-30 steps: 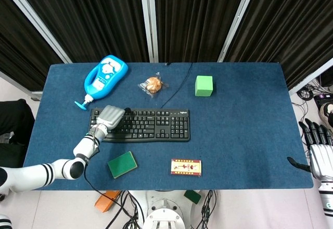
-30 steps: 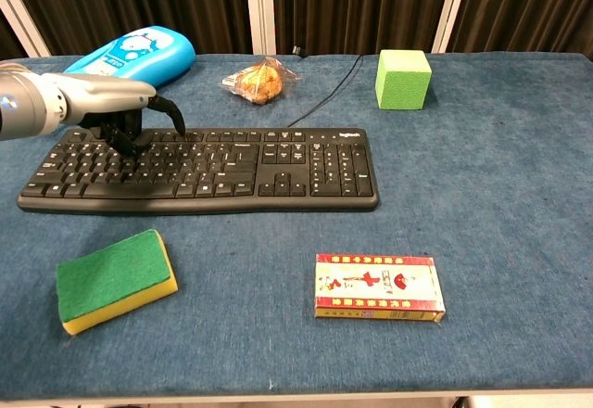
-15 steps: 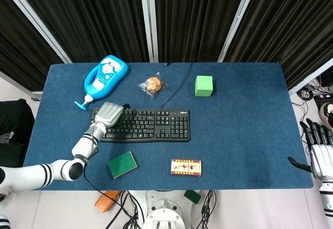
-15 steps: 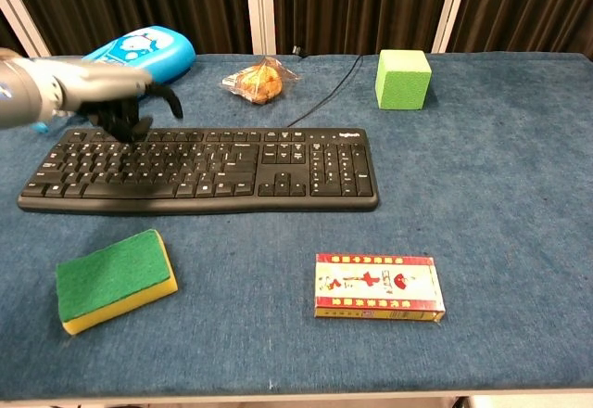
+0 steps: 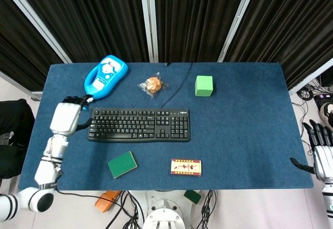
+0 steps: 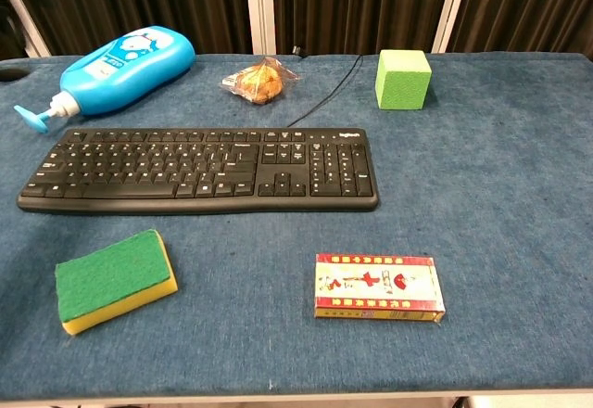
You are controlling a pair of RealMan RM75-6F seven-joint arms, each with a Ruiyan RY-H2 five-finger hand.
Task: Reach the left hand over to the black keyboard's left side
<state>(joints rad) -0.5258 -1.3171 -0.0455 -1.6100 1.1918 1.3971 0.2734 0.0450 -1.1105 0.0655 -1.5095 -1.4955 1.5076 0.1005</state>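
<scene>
The keyboard (image 5: 139, 125) is laid flat near the middle of the table (image 5: 244, 130), its cable run back toward the far edge. It can be judged stiff, light and easily slid on the cloth, so its left end should be met gently at the short edge, not on the keys. The left hand (image 5: 66, 117) is seen just beside that left end, apart from it, holding nothing; how far its fingers are spread cannot be told. A blue bottle (image 5: 105, 76) lies close behind, a sponge (image 5: 122, 164) in front. The right hand (image 5: 323, 156) is held off the table's right edge, fingers apart, empty.
</scene>
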